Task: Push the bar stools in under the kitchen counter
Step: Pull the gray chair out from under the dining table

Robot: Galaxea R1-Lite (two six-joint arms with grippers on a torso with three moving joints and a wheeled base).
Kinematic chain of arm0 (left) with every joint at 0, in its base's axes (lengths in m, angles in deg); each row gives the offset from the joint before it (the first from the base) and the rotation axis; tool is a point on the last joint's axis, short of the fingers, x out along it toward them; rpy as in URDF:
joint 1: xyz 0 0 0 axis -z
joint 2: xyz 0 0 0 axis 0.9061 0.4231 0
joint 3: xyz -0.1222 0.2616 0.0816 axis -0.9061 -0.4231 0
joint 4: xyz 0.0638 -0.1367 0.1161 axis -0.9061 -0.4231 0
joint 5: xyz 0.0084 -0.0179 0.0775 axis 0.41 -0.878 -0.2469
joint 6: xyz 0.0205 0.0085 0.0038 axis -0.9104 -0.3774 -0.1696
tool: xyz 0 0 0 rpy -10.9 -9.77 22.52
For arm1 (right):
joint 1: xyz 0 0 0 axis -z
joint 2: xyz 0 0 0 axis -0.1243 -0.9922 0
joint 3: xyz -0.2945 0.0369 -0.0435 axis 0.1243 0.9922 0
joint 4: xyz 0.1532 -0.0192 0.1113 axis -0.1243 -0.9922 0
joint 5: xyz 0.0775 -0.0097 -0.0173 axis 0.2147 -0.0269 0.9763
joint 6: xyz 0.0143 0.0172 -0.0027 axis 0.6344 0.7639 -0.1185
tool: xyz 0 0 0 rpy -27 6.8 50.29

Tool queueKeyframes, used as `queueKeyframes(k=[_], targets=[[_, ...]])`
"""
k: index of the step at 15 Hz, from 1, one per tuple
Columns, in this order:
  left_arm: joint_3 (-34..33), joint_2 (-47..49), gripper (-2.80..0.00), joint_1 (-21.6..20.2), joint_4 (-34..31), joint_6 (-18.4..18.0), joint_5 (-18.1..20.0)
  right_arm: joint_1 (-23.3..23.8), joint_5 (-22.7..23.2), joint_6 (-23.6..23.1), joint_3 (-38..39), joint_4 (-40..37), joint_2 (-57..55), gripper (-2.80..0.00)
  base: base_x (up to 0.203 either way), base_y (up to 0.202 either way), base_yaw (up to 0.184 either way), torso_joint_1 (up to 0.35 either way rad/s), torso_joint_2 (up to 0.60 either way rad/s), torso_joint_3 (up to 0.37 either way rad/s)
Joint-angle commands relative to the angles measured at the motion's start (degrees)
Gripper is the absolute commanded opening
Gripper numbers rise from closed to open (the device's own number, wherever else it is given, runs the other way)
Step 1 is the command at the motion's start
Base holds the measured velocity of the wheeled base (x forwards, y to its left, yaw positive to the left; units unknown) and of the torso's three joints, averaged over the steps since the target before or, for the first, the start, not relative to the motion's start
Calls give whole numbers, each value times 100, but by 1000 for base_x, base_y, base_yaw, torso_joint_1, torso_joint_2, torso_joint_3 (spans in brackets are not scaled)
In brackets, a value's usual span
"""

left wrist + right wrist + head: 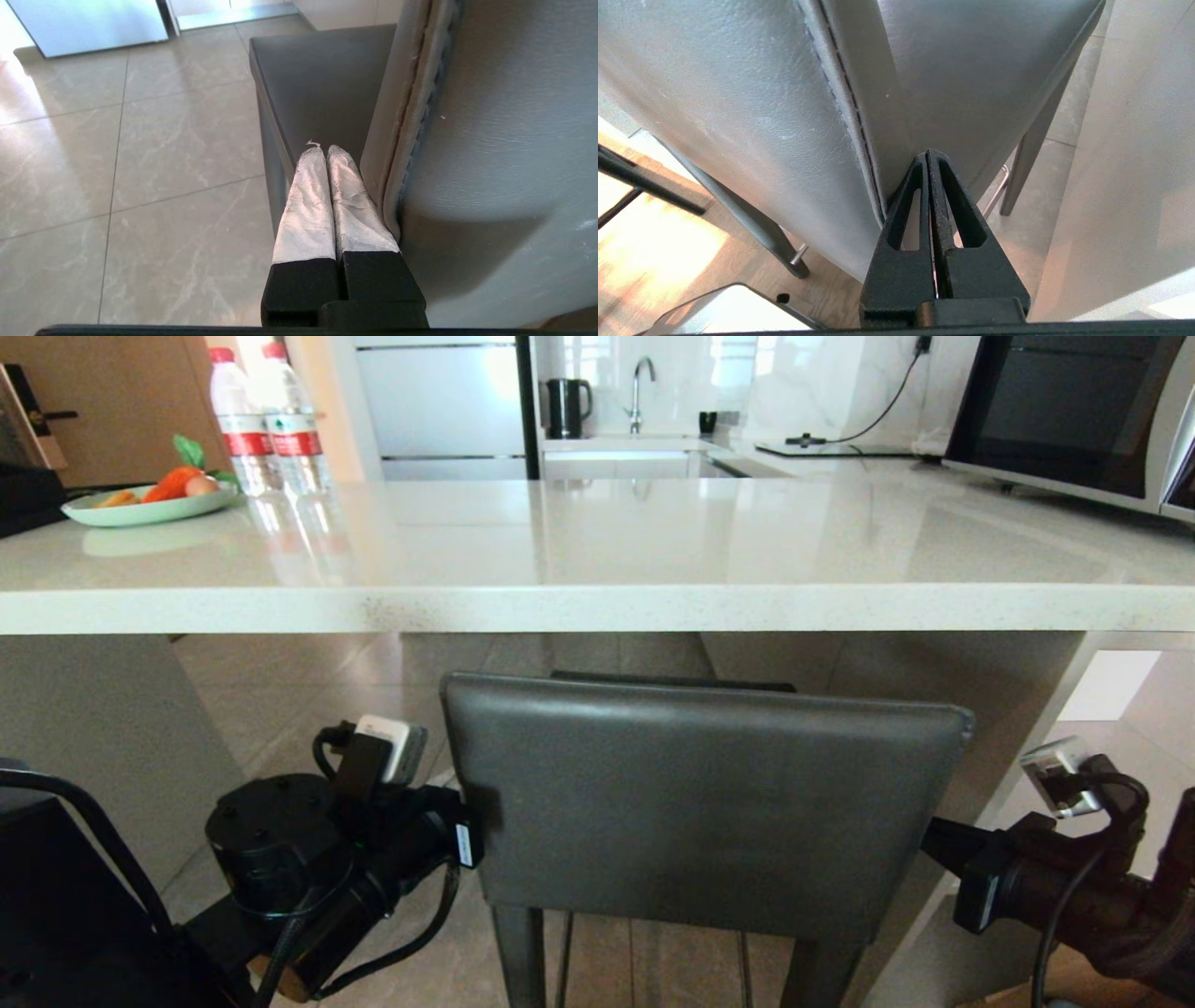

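Closed hands [325,151] [928,156] flanking grey stool [700,803]

Your head view is bright — window glare washes the kitchen counter [597,537] from twelve o'clock, underside shadowed. Wrist views stay sharp; floor [140,140] glare at ten o'clock.

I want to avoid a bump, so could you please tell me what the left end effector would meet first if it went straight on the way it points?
The left end effector, shut beside the dark grey leather stool's rectangular back, points at the back's left edge. It would probably meet that edge first; depth is unclear.
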Motion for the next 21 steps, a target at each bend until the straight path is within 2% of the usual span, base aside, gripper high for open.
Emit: queueKeyframes(k=[1, 3, 8, 12, 21], targets=[[-111, -51, -280, 113, 43, -2, -11, -176, 27, -3, 34, 67, 98, -280, 0, 0, 0, 0, 0, 0], [-278, -45, -280, 154, 43, -2, -199, -176, -34, 4, 25, 67, 98, -280, 0, 0, 0, 0, 0, 0], [-459, -203, -280, 325, 43, -5, -212, -171, -74, 13, 51, 59, 63, -280, 0, 0, 0, 0, 0, 0], [-531, -229, -280, 498, 43, -11, -226, -176, -87, 4, 60, 59, 80, -280, -176, 0, -2, 0, 1, 8], [-531, -229, -280, 511, 43, -20, -230, -167, -97, -4, 175, 59, 124, -280, -195, 0, 0, 0, 2, 1]])
